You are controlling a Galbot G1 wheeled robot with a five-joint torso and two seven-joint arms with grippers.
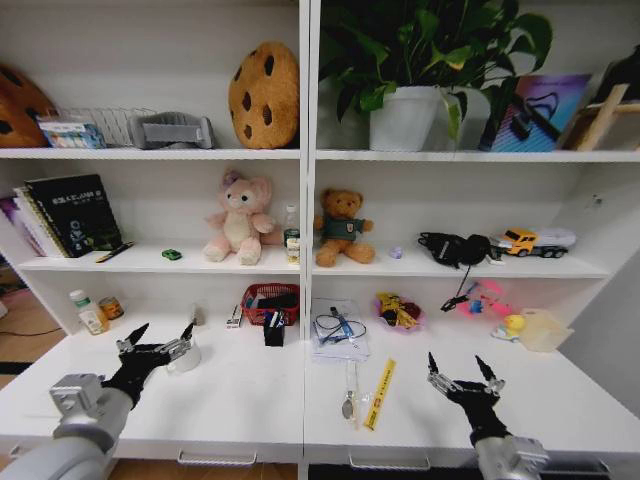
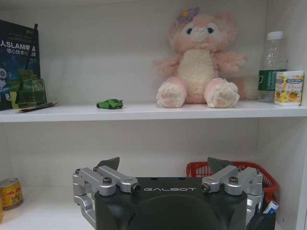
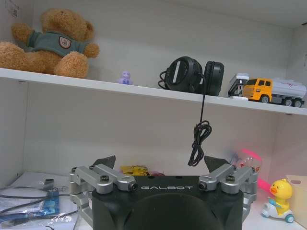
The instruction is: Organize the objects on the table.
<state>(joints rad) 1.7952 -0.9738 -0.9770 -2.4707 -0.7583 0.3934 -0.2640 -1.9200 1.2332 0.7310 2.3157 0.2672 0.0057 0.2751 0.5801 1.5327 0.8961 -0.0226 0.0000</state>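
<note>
The white desk (image 1: 250,400) carries several holders along its back edge. A red mesh basket (image 1: 270,302) sits near the middle with dark items inside that are hard to make out, and a small black pen cup (image 1: 274,330) stands just in front of it. To the right lies a clear plastic bag (image 1: 337,330) with cables and a blue-and-white item sealed inside, then a pink dish (image 1: 399,312) of yellow and dark clutter. At the far right a pale translucent box (image 1: 545,330) stands inside the shelf frame. A spoon (image 1: 348,400) and a yellow ruler (image 1: 380,394) lie loose on the desk in front of the bag.

The tiny green toy car (image 2: 110,103) stands on the middle shelf, well left of the pink plush rabbit (image 2: 199,62) (not on the desk at all). On the top shelf a wire basket (image 1: 100,125) holds a small box.

The left tool (image 1: 160,340) hovers over the left part of the desk beside a white mug (image 1: 186,357), its fingers spread wide and holding nothing. The right tool (image 1: 460,375) hangs above the right part of the desk, likewise spread wide and empty.
</note>
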